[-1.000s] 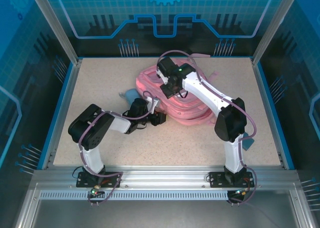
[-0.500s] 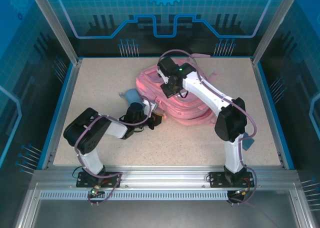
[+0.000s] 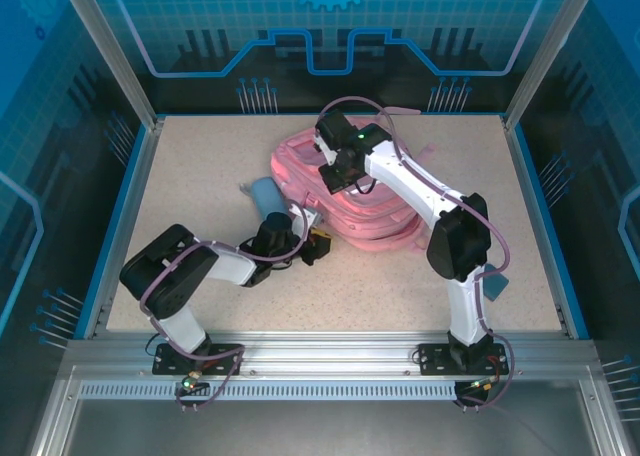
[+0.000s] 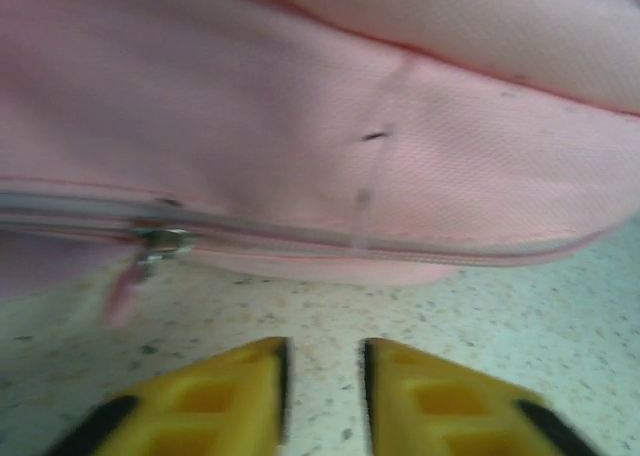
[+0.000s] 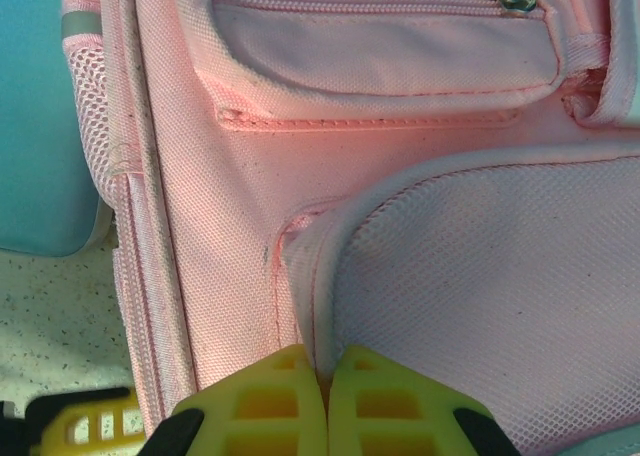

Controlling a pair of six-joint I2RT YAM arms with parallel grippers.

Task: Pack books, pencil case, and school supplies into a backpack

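The pink backpack (image 3: 365,201) lies flat in the middle of the table. My right gripper (image 3: 336,181) (image 5: 327,376) hangs over its left part, shut on the edge of a pale pink mesh flap (image 5: 470,286) of the backpack. My left gripper (image 3: 318,245) (image 4: 323,396) sits low on the table at the backpack's near-left edge, open with nothing between its yellow fingers, facing the side zipper and its pull (image 4: 160,242). The light blue pencil case (image 3: 264,191) (image 5: 40,126) lies against the backpack's left side. No books are in view.
The speckled table (image 3: 200,166) has raised blue edges and metal posts at the corners. A zipped front pocket (image 5: 380,46) of the backpack lies just beyond my right fingers. One yellow finger of the left gripper (image 5: 85,416) shows beside the backpack's edge.
My left arm has folded back and down toward the near-left, uncovering more of the pencil case; its gripper stays by the backpack's edge. The right gripper has hardly moved.
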